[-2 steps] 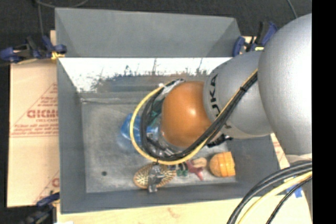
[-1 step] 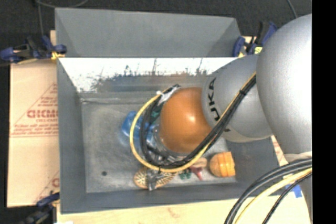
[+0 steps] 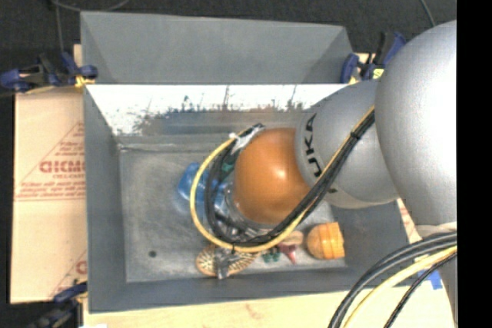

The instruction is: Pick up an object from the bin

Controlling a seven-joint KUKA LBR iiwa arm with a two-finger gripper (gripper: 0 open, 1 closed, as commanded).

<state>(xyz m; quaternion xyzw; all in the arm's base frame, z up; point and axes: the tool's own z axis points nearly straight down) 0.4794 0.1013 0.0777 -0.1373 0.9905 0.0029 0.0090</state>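
Note:
My gripper reaches down at the bin's front, mostly hidden under the arm's orange dome and its cables. Its dark lower end sits on a flat tan, speckled thing lying near the front wall. A blue rounded thing lies just left of the dome, partly covered by it. Small red and green bits lie right of the tan thing. Further right stands an orange ridged thing shaped like a small pumpkin.
The arm comes in from the right and covers the upper right part of the bin floor. A yellow cable loops around the dome's left side. The left part of the floor is bare grey metal.

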